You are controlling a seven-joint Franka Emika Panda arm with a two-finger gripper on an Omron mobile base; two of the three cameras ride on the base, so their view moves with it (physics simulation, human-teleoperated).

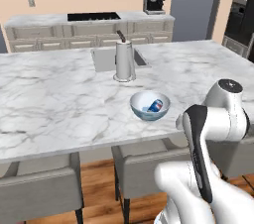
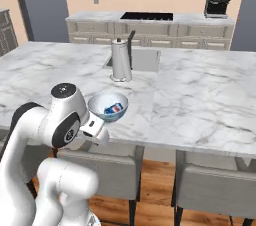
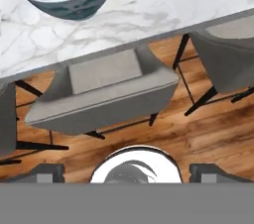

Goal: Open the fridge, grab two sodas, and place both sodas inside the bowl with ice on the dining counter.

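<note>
**Kid:** Where is the bowl (image 1: 150,105)?

**Me:** It sits on the big marble counter (image 1: 49,99), near the front edge. One soda (image 1: 155,105) lies on its side in it. It is blue and white with a bit of red.

**Kid:** Just one can?

**Me:** I can see one. I cannot tell if more is in there.

**Kid:** What is the tall shiny thing?

**Me:** A steel pitcher (image 1: 124,61). It stands upright behind the bowl, by the sink (image 1: 106,58), apart from the bowl.

**Kid:** And the robot's hand?

**Me:** The gripper (image 3: 127,172) hangs over the wood floor (image 3: 208,129), in front of the counter's edge. Its two dark tips stand far apart, wide, with nothing between them.

**Kid:** What is under it?

**Me:** A grey stool (image 3: 106,94), tucked by the counter. More stools stand on each side.

**Kid:** Is the hand touching the bowl?

**Me:** No, the bowl is up on the counter, away from the tips
</note>
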